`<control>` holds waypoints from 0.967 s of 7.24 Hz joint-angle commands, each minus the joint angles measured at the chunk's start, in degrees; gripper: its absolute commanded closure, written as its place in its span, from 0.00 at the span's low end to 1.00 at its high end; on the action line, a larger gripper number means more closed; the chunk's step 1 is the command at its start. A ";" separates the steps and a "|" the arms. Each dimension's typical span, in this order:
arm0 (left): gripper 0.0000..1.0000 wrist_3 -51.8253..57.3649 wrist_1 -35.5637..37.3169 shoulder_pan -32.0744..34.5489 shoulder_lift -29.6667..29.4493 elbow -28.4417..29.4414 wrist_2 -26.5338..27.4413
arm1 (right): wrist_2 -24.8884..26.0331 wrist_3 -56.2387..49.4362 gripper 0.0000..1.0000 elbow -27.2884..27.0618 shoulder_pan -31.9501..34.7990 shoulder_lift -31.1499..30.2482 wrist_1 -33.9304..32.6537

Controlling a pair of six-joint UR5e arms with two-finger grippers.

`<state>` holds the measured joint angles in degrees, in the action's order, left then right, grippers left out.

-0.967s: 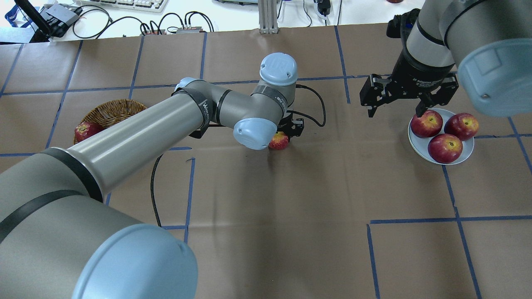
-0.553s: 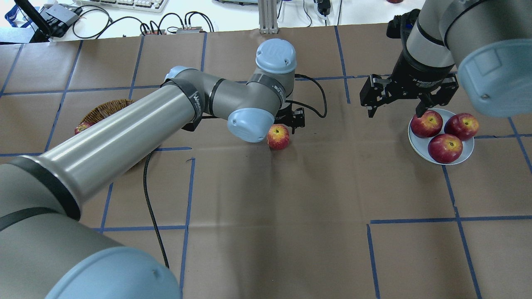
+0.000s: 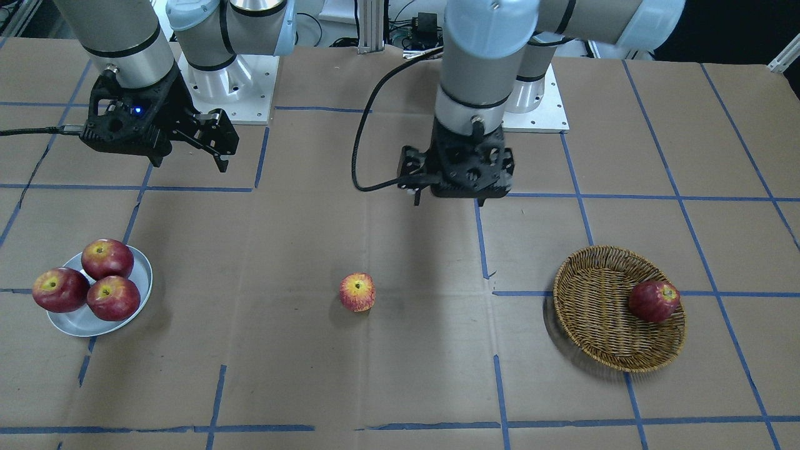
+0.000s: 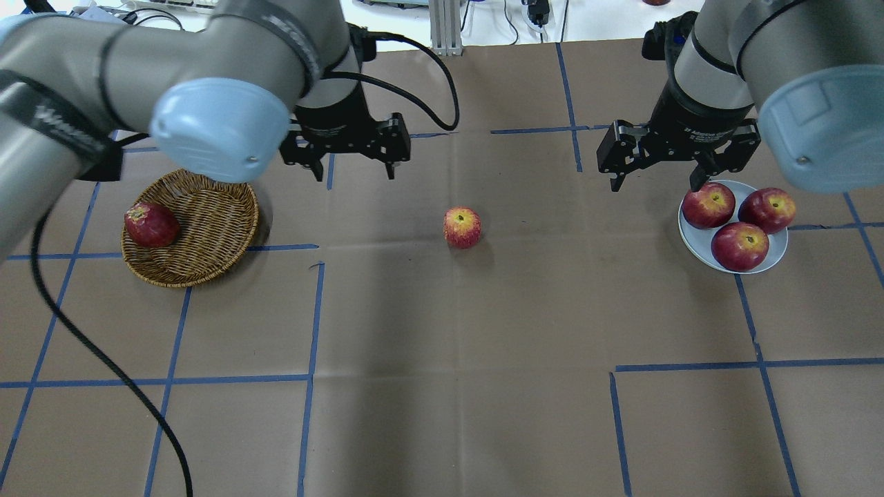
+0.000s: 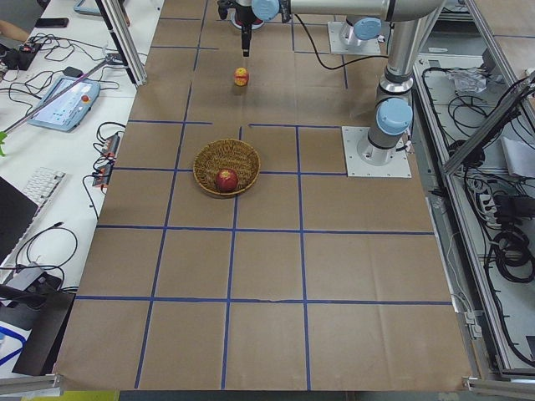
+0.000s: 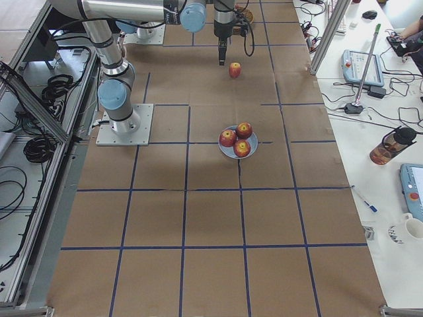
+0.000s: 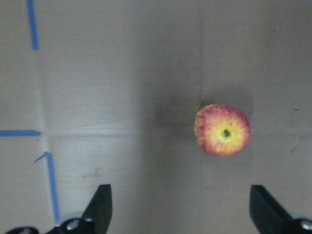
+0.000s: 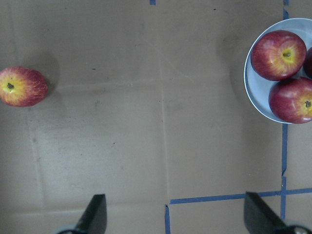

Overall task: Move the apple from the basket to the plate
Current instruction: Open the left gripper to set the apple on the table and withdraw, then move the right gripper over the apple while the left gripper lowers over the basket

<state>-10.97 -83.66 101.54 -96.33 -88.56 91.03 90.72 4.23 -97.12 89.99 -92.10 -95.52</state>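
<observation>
The apple (image 4: 462,228), pinkish-red with a wide yellow blush, lies alone on the table's middle, between basket and plate; it also shows in the front view (image 3: 357,292) and both wrist views (image 7: 223,129) (image 8: 22,87). The wicker basket (image 4: 214,214) stands at the left and holds one dark red apple (image 4: 150,224). The pale plate (image 4: 696,245) at the right holds three dark red apples. My left gripper (image 4: 354,172) hangs open and empty above the table, between basket and apple. My right gripper (image 4: 655,185) is open and empty, raised just left of the plate.
Brown paper with blue tape lines covers the table. The left arm's black cable (image 4: 103,359) trails across the near left of the table. Keyboards and cables (image 4: 207,27) lie beyond the far edge.
My left gripper, earlier right at the apple, has risen and drawn back to the left, leaving the apple lying on the table. The right arm has not moved.
</observation>
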 commanded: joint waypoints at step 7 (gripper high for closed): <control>0.01 10.35 -10.91 -9.52 18.02 -8.12 0.29 | 1.64 21.31 0.00 0.71 18.97 19.03 -24.41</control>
<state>-0.65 -94.22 92.18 -78.86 -96.43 91.25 91.17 21.98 -96.42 106.12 -77.13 -115.13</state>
